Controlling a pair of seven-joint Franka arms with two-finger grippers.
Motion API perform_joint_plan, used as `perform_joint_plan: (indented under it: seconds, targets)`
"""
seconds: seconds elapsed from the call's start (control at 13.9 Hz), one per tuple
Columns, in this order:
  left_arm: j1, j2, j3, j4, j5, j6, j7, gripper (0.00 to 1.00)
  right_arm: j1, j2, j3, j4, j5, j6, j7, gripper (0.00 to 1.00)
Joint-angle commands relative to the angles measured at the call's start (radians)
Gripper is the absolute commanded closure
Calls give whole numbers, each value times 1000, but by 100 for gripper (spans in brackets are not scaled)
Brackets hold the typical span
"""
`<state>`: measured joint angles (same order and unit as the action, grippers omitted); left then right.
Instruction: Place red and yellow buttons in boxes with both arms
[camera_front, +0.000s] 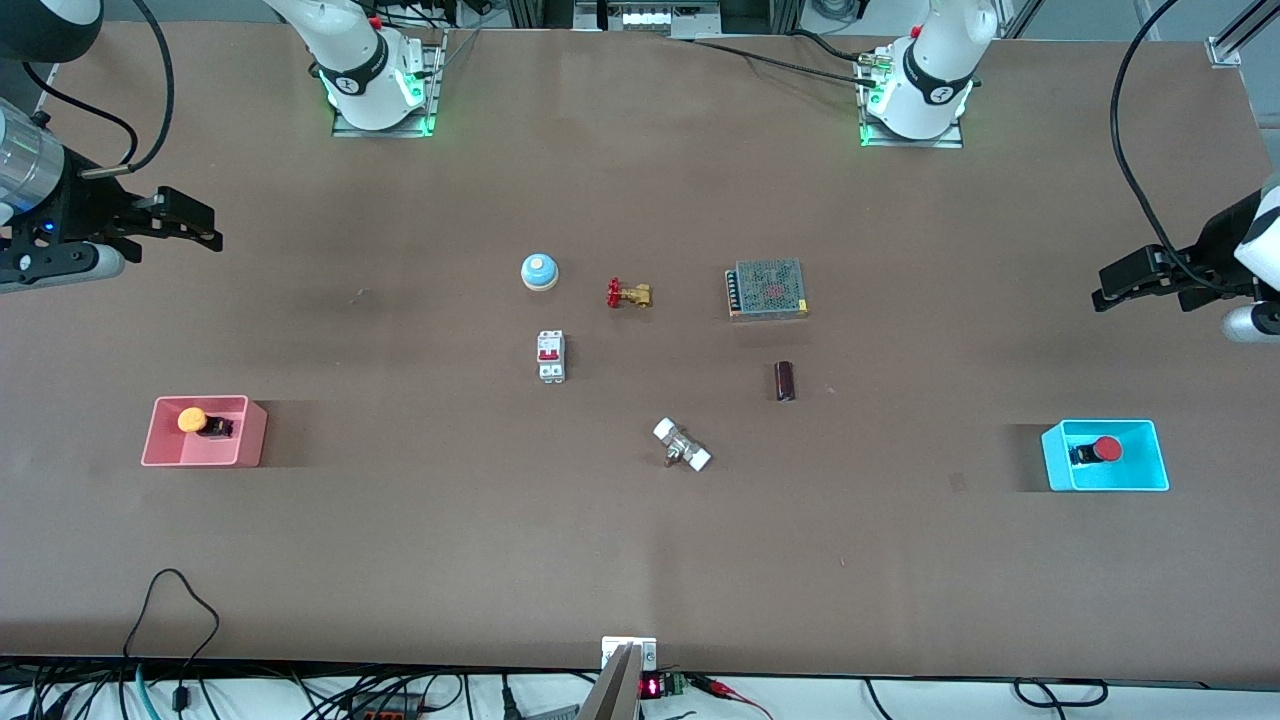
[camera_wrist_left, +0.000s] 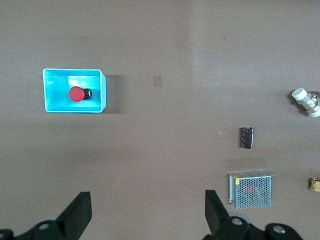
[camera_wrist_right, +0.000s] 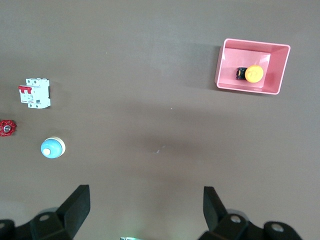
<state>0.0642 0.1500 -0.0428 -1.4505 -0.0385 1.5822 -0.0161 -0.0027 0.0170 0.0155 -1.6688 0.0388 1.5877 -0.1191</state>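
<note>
yellow button lies in pink box, lower left of front view; red button in cyan box, lower right. left gripper and right gripper both spread wide, empty, raised at frame edges; task looks done.

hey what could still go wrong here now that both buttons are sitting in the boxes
Little looks risky. The yellow button sits upright in the pink box, the red button likewise in the cyan box; a bump could tip them. The open left gripper and open right gripper hang over bare table; a low sweep might nudge the light boxes.
</note>
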Motion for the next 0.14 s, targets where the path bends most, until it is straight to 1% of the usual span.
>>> perform_joint_plan:
  seconds: [0.0,0.07]
  targets:
    - [8,-13,-6,-10,5,-11,-4,0,20,-9,-15,21,-17,-18,6,0]
    - [8,-13,-6,-10,6,-10,-2,0,18,-5,-14,47,-17,-43,4,0]
